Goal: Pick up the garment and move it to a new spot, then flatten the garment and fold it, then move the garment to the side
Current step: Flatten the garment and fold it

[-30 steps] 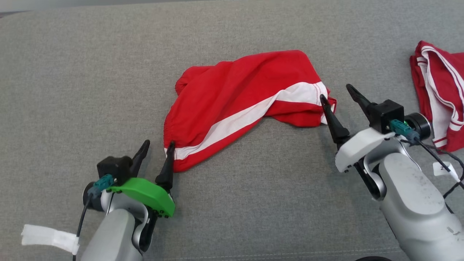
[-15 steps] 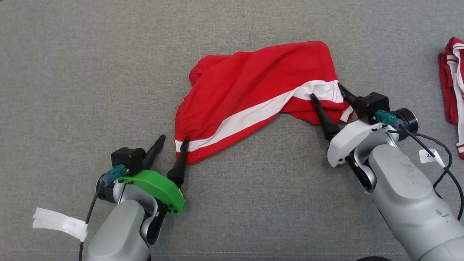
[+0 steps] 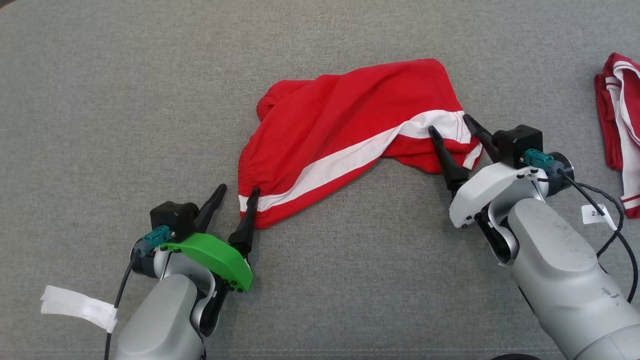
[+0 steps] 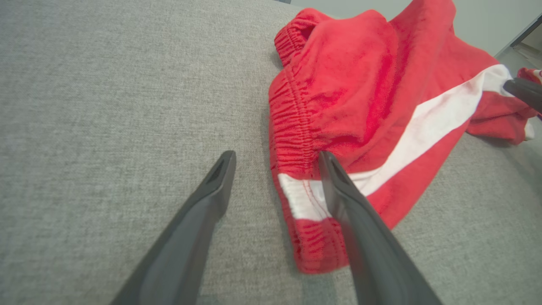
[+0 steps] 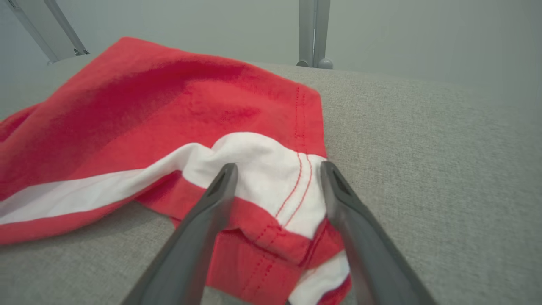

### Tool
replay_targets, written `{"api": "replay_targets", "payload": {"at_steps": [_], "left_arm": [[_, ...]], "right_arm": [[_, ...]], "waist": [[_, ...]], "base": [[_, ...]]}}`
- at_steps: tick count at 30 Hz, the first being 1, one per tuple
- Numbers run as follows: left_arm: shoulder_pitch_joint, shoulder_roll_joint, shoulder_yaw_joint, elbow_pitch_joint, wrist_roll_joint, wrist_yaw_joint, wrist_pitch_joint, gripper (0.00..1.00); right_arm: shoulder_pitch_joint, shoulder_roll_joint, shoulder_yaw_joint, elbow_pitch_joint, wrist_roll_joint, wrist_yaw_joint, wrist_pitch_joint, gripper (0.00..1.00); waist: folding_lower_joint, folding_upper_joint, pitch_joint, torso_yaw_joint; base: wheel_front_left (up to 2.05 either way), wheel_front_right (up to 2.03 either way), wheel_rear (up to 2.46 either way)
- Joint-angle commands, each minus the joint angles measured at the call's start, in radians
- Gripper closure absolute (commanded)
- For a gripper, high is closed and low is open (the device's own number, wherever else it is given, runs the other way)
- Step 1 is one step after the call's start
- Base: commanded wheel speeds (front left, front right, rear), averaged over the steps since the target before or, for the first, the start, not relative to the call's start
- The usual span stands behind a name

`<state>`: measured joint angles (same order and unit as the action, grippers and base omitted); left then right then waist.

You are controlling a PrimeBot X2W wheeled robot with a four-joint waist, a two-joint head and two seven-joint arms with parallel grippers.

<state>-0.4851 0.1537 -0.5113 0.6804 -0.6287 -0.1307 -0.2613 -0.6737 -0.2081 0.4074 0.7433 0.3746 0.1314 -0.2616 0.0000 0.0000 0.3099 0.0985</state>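
Grey woven worktop, pale wall behind; left claw and right claw spread at ends of red shorts; cable tag begins "2".

Head cam high, downward; wrist cams low, close; all on red shorts

A grey woven fabric surface bears a crumpled red garment with a white stripe; a bunched red-and-white cloth lies well apart to its right.
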Motion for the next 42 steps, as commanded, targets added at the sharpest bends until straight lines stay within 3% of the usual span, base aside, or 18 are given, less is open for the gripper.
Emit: {"api": "replay_targets", "payload": {"at_steps": [1, 9, 30, 31, 32, 34, 40, 42], "left_arm": [[-0.01, 0.008, 0.004, -0.005, 0.001, 0.0, -0.004, 0.0], [0.007, 0.009, 0.012, -0.019, 0.007, 0.0, -0.004, 0.0], [-0.02, 0.026, -0.033, 0.008, -0.055, 0.0, 0.033, 0.0], [-0.021, 0.028, -0.034, 0.007, -0.058, 0.0, 0.033, 0.0], [-0.022, 0.03, -0.035, 0.007, -0.062, 0.0, 0.035, 0.0], [-0.025, 0.031, -0.037, 0.008, -0.068, 0.0, 0.036, 0.0], [-0.033, 0.032, -0.046, 0.013, -0.079, 0.0, 0.038, 0.0], [-0.036, 0.032, -0.048, 0.016, -0.083, 0.0, 0.038, 0.0]], "right_arm": [[0.0, -0.001, 0.006, 0.003, 0.029, -0.002, -0.004, 0.0], [-0.02, -0.024, 0.048, 0.001, 0.15, -0.002, 0.029, 0.0], [-0.033, -0.111, 0.145, -0.098, 0.291, -0.002, 0.185, 0.0], [-0.03, -0.116, 0.148, -0.106, 0.298, -0.002, 0.194, 0.05], [-0.029, -0.121, 0.15, -0.113, 0.304, -0.002, 0.201, 0.22], [-0.027, -0.127, 0.152, -0.123, 0.315, -0.002, 0.213, 0.46], [-0.025, -0.139, 0.148, -0.137, 0.332, -0.002, 0.233, 0.62], [-0.026, -0.144, 0.145, -0.134, 0.326, -0.002, 0.238, 0.55]], "waist": [[0.0, 0.0, 0.0, 0.0], [0.0, 0.0, 0.004, -0.003], [0.0, 0.0, 0.004, -0.006], [0.0, 0.0, 0.004, -0.007], [0.0, 0.0, 0.004, -0.007], [0.0, 0.0, 0.007, -0.008], [0.0, 0.0, 0.013, -0.008], [0.0, 0.0, 0.015, -0.007]], "base": [[0.0, 0.0, 0.0], [0.0, 0.0, 0.0], [0.0, 0.0, 0.0], [0.0, 0.0, 0.0], [0.0, 0.0, 0.0], [0.0, 0.0, 0.0], [0.0, 0.0, 0.0], [0.0, 0.0, 0.0]]}}
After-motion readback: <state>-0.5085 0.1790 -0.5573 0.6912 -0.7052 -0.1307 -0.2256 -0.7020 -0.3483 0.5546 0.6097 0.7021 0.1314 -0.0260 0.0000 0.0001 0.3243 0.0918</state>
